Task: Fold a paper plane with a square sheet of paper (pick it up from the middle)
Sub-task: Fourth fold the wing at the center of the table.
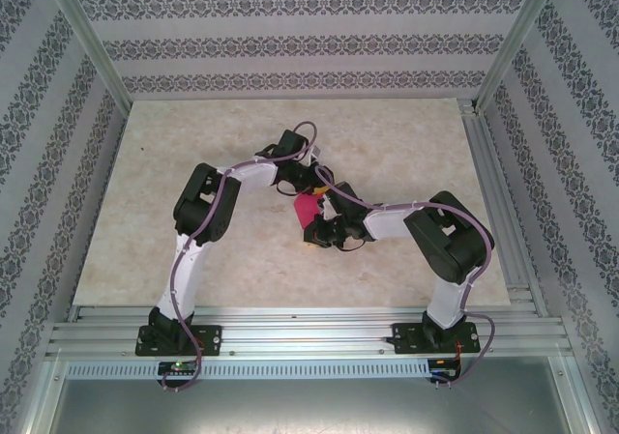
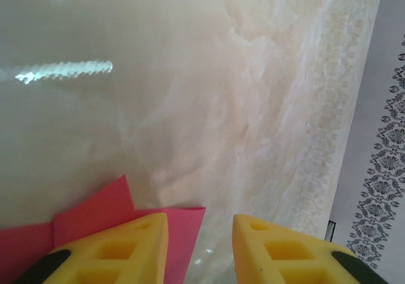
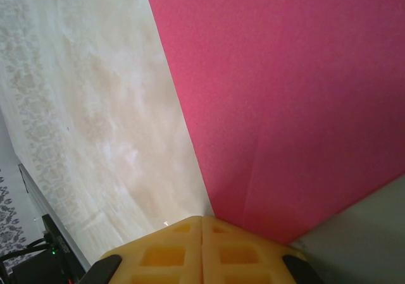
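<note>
Right fingers (image 3: 166,256) pinch red paper (image 3: 285,107) (left fingers (image 2: 120,253) apart).

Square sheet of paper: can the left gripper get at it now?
Probably yes: the left gripper is open, a corner of the square sheet of paper reaches into its gap, nothing blocks it, and the right gripper is shut on it.

At the centre of the top view, the thin magenta-red sheet of paper (image 1: 306,208) is mostly hidden between two black robot wrists (image 1: 334,229), so its shape cannot be told. The right wrist view cuts it off at the top and right edges.
</note>
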